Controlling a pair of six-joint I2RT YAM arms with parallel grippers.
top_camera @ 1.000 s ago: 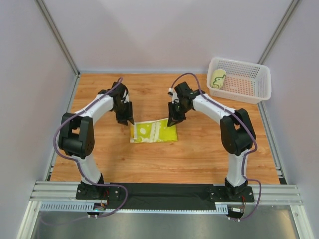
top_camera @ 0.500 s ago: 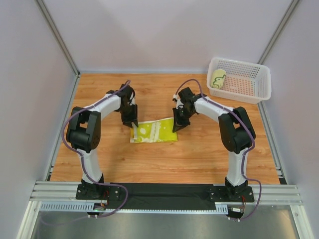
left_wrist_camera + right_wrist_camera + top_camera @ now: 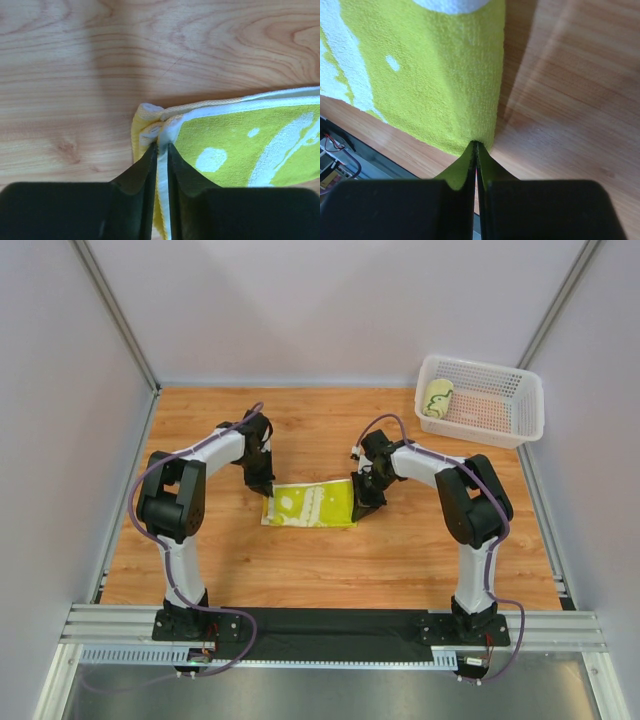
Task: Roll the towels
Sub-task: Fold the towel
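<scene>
**Desk:** So, where is the yellow-green towel in this shot?

**Photographer:** It lies spread on the wooden table, stretched between the two pincers. It is lime-coloured, with white blotches and a white hem.

**Desk:** And the left pincer?

**Photographer:** It is clamped on the towel. The wrist view shows its two dark fingers almost touching, with the white hem of the left far corner nipped between the tips. The cloth bunches just ahead of them, and the rest of the towel runs off to the pincer's right.

**Desk:** The right one?

**Photographer:** The right pincer is also closed on the cloth. Its fingertips meet on a corner at the towel's right edge, with only a sliver of gap between them. The fabric fans out ahead of the tips and to their left, and bare wood lies to their right.

**Desk:** Anything else on the table?

**Photographer:** A white basket stands well apart from both pincers, in the far right corner beyond the right one. A rolled towel, pale yellow with a dark print, sits at the basket's left end.
</scene>
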